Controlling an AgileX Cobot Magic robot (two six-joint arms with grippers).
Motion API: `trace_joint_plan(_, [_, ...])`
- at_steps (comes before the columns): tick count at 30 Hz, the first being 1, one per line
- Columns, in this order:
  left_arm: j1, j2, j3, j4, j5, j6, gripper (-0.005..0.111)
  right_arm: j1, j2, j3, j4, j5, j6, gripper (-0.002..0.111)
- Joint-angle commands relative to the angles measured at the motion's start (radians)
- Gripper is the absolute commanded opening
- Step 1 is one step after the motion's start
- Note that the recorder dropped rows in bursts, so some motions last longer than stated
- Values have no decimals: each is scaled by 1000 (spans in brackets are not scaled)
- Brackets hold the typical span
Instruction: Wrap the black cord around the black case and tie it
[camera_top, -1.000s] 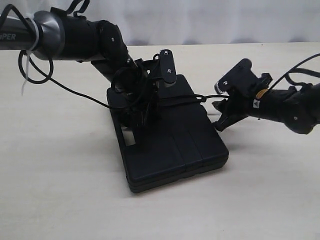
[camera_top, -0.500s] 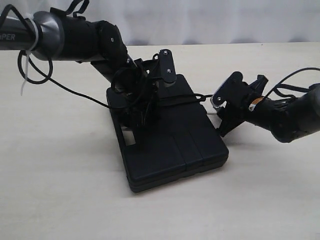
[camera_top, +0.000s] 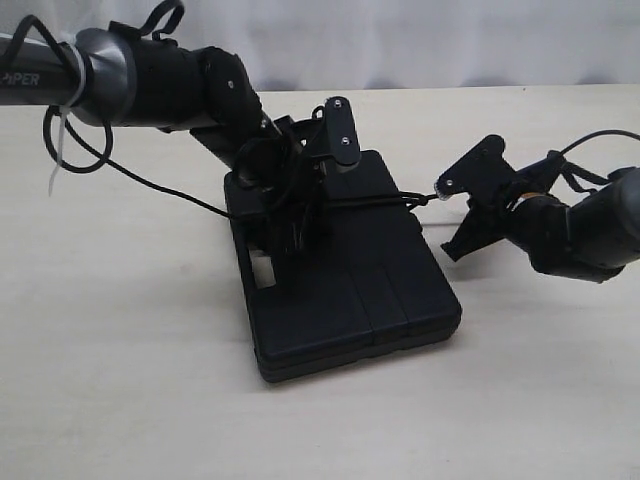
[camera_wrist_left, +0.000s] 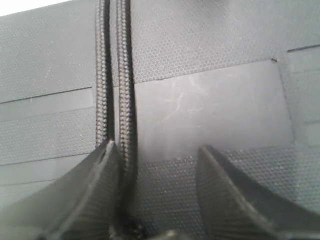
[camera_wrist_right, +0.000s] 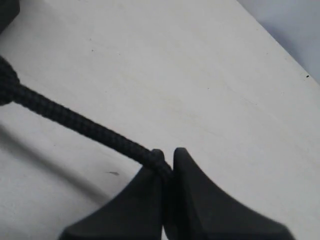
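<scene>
The right claw (camera_wrist_right: 166, 162) is clamped on the black cord (camera_wrist_right: 75, 122) just beside the black case (camera_top: 350, 290), and from there the cord runs straight across the case's top toward the left claw (camera_wrist_left: 156, 156). That claw sits low over the case with its fingers apart (two strands of cord lie side by side against one finger). The case lies flat on the pale surface (camera_top: 130, 380).

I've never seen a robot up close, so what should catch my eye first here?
A flat black case lies on the pale table with a black cord stretched across it. The right tool pinches the cord just past a small knot beside the case, and the left tool stands open over the case, next to two cord strands.
</scene>
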Motion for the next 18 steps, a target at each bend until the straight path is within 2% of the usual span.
trace_joint_plan(1, [9,20,17,107,101,-10,22,-21,-9,2,88,-48,-3,4])
trace_joint_plan(3, [9,20,17,130,104,-14,0,-23,-9,2,99,-50,-3,4])
trace_joint_plan(8, [9,20,17,278,123,-118,0,-25,-11,2,133,-59,-3,4])
trace_joint_plan(12, [9,20,17,257,54,-123,0,-25,-50,2,133,-42,-3,4])
trace_joint_plan(18, [9,12,17,163,-6,-123,0,-21,-230,2,106,116,38,4])
